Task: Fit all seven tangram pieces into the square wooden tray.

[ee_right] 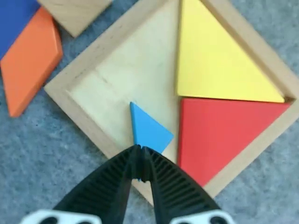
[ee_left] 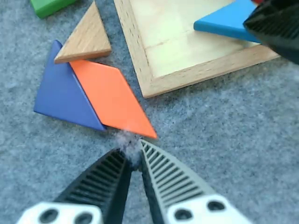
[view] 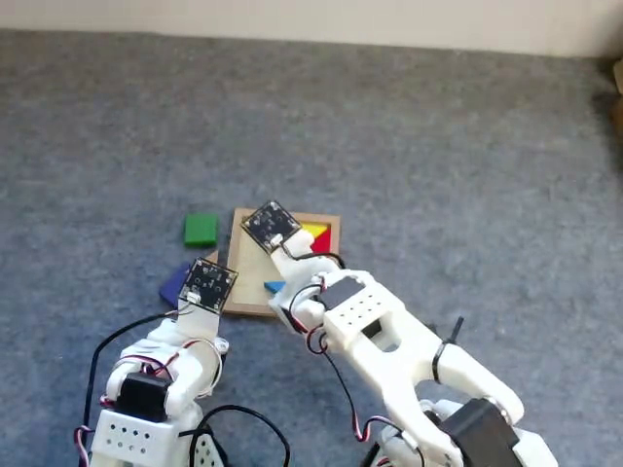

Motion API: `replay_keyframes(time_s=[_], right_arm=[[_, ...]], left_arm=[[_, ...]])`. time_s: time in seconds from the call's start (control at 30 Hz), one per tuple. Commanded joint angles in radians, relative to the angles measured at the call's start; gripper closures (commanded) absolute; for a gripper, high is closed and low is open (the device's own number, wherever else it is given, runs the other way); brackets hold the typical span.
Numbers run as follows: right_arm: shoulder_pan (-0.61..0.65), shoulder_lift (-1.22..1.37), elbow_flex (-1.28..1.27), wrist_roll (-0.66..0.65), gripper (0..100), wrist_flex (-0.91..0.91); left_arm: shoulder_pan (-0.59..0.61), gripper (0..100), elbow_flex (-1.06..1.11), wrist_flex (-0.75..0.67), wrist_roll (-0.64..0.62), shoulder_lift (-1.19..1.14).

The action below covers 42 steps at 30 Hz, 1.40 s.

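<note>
The right gripper (ee_right: 141,156) is closed on nothing at a corner of the small blue triangle (ee_right: 148,130) inside the tray (ee_right: 56,87), beside the red triangle (ee_right: 219,135) and yellow triangle (ee_right: 215,60). The left gripper (ee_left: 134,156), pressed together and empty, hangs just outside the tray, at the tip of the orange parallelogram (ee_left: 110,98).

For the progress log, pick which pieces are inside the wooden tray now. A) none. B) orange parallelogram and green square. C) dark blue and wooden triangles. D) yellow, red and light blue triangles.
D: the right wrist view shows the yellow triangle, red triangle and light blue triangle within the tray walls.
</note>
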<state>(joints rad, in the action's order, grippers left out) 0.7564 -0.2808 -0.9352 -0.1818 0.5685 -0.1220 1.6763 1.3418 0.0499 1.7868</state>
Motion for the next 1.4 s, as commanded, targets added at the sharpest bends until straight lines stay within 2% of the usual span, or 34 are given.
replay_keyframes(time_s=[0.0,0.13,0.37,0.53,0.67,0.77,0.9,1.03,1.27,1.37], right_arm=[[0.002,0.022,0.030,-0.014,99.1,-0.008],[-0.022,0.022,0.028,-0.129,99.1,-0.007],[-0.113,0.013,0.028,-0.189,99.1,-0.007],[-0.142,-0.012,0.058,-0.190,99.1,0.021],[-0.137,-0.111,0.082,-0.184,99.1,0.108],[-0.137,-0.191,0.081,-0.183,99.1,0.108],[-0.137,-0.223,0.084,-0.081,99.1,0.105],[-0.117,-0.219,0.067,-0.023,99.1,-0.021],[-0.064,-0.084,-0.010,-0.023,99.1,-0.226],[-0.064,0.005,-0.010,-0.029,99.1,-0.245]], left_arm=[[0.005,99,0.021,0.006,-0.005,0.036],[0.005,99,0.021,0.006,-0.005,0.036],[0.005,99,0.021,0.006,-0.005,0.036],[0.005,99,0.021,0.006,-0.005,0.036],[0.005,99,0.021,0.006,-0.005,0.036],[0.005,99,0.021,0.006,-0.005,0.036],[0.005,99,0.021,0.006,-0.005,0.036],[0.005,99,0.021,0.006,-0.005,0.036],[0.005,99,0.021,0.006,-0.005,0.036],[0.005,99,0.021,0.006,-0.005,0.036]])
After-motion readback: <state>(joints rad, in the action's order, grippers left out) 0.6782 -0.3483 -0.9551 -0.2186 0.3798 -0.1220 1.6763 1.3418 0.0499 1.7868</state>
